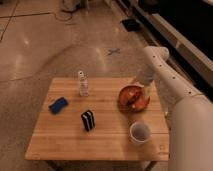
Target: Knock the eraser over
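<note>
**Approach step: eraser upright, tool not yet near it**

The eraser (88,120) stands upright on the counter (107,146), near the middle and toward the front edge. It sits between the blue block (58,105) on one side and the white cup (140,132) on the other, touching neither.

The tool (138,94) hangs over the brown bowl (123,98) at the counter's far right, well apart from the eraser. It is open, not clenched.

The arm rises from the base, bends at a high elbow, and its forearm drops steeply to the bowl.

Judgement: the knock is not yet begun. The next move calls for a sideways traverse across the counter, low enough to strike the eraser's upper half, passing clear of the bottle (83,84) and cup.
</note>
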Controlling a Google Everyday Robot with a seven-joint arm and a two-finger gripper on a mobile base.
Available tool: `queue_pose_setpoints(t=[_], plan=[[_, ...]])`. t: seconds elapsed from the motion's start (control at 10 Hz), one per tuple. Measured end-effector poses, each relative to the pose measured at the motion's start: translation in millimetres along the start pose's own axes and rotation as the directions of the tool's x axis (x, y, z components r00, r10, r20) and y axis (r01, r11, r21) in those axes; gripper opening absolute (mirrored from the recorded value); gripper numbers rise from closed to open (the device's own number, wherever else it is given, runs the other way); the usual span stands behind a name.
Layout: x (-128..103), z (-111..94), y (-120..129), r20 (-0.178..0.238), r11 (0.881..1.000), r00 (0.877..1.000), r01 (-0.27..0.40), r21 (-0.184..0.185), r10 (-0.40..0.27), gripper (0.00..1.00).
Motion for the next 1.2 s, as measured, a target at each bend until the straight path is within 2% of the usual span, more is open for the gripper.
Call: queue_pose_setpoints(t=[0.9, 1.2], plan=[[-1, 0, 1, -0.002, 1.0, 1.0, 0.006, -0.004, -0.006, 0.8], [-15, -13, 14, -0.035, 0.996, 0.995, 0.092, 0.009, -0.092, 0.8]])
